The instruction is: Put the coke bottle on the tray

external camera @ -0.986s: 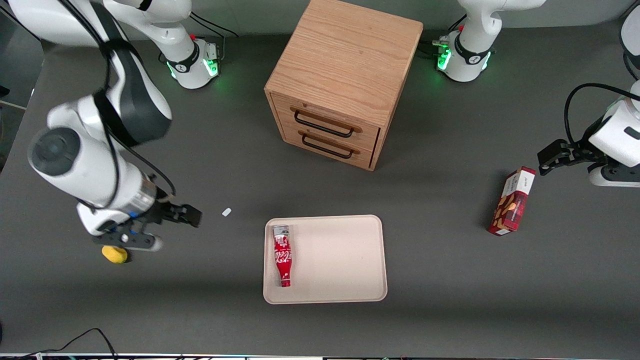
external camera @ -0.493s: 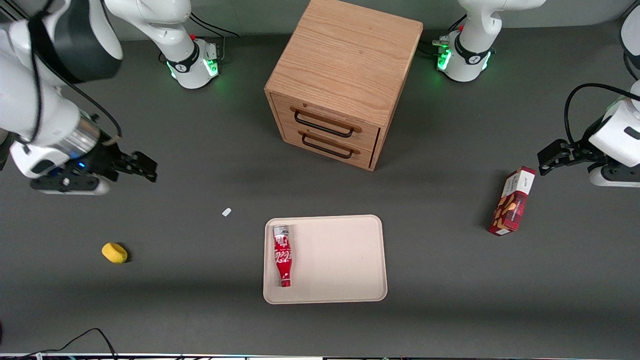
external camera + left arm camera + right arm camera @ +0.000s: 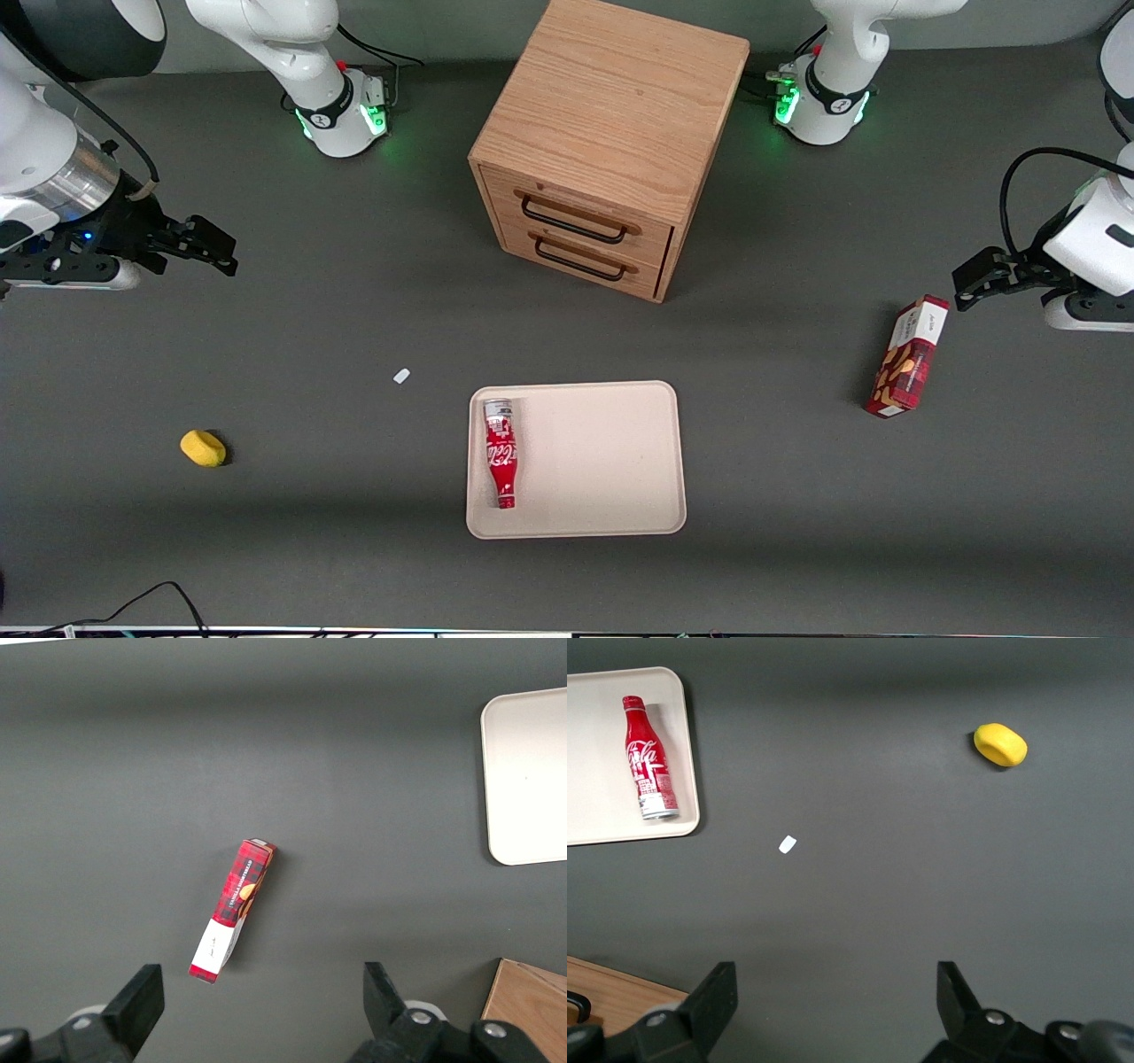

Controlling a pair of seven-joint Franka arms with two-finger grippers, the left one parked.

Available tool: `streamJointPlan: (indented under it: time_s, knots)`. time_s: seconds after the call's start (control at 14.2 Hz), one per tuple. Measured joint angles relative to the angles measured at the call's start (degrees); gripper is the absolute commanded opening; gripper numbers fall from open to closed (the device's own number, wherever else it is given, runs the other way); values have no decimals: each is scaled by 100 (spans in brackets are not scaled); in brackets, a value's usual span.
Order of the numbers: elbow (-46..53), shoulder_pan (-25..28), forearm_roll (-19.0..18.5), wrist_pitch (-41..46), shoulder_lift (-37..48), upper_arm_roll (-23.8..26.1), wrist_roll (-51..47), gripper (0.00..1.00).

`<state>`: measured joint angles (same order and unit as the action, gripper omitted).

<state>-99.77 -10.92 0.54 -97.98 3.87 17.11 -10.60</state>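
At the far left edge of the front view, upper-middle, the gripper [image 3: 208, 246] hangs above bare table, well apart from everything, its 2 fingers spread wide with nothing between them; the right wrist view shows the same wide gap. That reads as a released, parked pose, since the job looks done. Lower left lies a yellow lump [image 3: 203, 448], and a small white scrap [image 3: 401, 376] sits nearer the centre. Next comes the tray [image 3: 611, 461], lower centre, with the coke bottle [image 3: 500, 453] lying flat on it, just inside the edge toward the working arm. Its long axis runs up-down in the frame: silver base toward the wooden drawer cabinet [image 3: 611, 142], neck toward the camera. Right of centre stands a red snack box [image 3: 908, 357].
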Motion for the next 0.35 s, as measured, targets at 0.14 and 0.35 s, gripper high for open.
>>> streamJointPlan:
  time_s: [0.14, 0.35]
  knots:
    - [3, -2, 3, -103, -41, -32, 0, 100]
    - [25, -8, 7, -135, -68, -46, 0, 100]
